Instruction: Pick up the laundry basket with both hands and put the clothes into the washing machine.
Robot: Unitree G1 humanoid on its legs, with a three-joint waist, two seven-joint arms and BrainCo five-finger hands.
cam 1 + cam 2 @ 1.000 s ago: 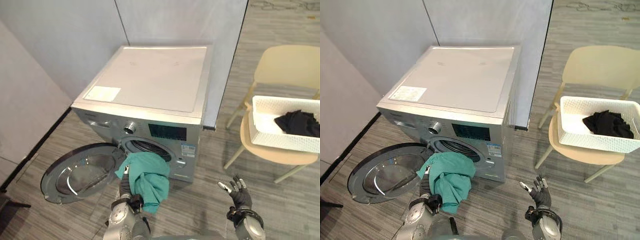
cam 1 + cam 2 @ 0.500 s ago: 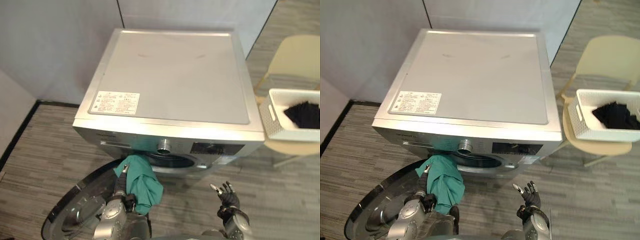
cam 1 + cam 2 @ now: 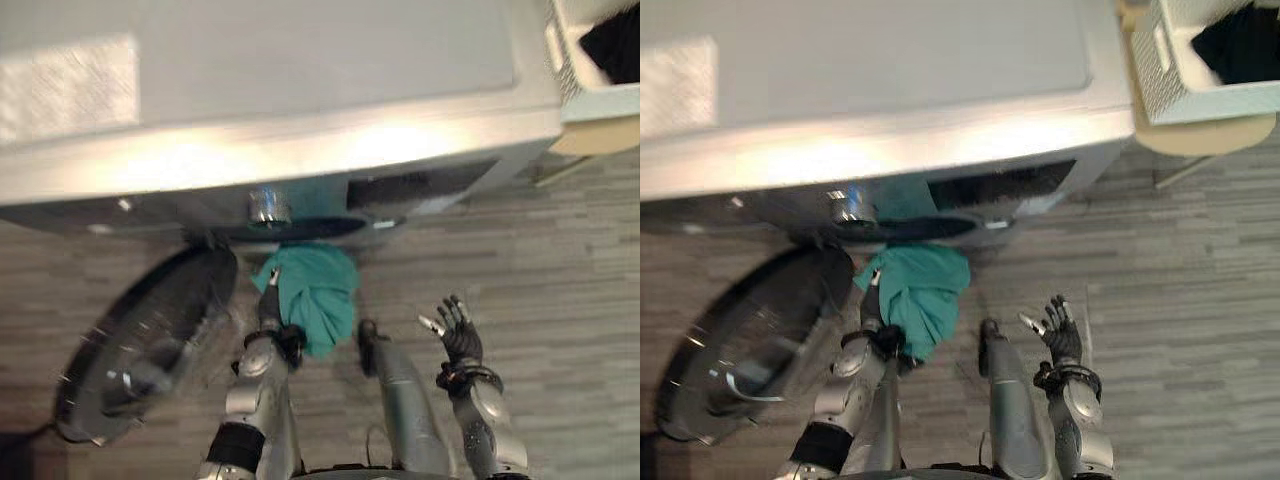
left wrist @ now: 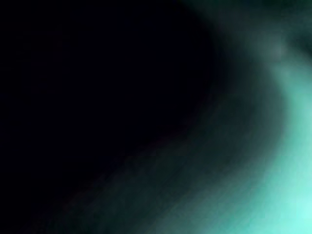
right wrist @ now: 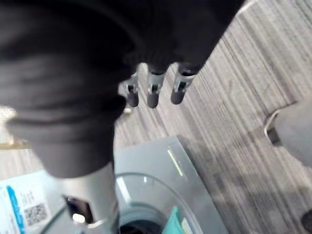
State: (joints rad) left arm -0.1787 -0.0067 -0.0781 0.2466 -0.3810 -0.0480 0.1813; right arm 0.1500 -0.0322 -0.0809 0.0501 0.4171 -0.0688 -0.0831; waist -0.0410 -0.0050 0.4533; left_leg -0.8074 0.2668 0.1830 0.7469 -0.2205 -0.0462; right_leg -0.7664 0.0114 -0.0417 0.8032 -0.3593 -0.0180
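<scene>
A teal garment hangs in front of the washing machine's drum opening, its upper edge at the opening's lower rim. My left hand is beside and under it, bunching the cloth, with one finger straight up along it. The left wrist view has teal cloth pressed close against it. My right hand hangs open over the floor to the right, holding nothing, its fingers straight. The white laundry basket with black clothes stands on a beige chair at the far right.
The round machine door stands swung open low on the left, close to my left arm. Grey striped floor lies free to the right, between the machine and my right hand.
The camera has come closer to the machine and tipped down. My left hand has lowered the teal garment in front of the drum opening. The right hand stays open.
</scene>
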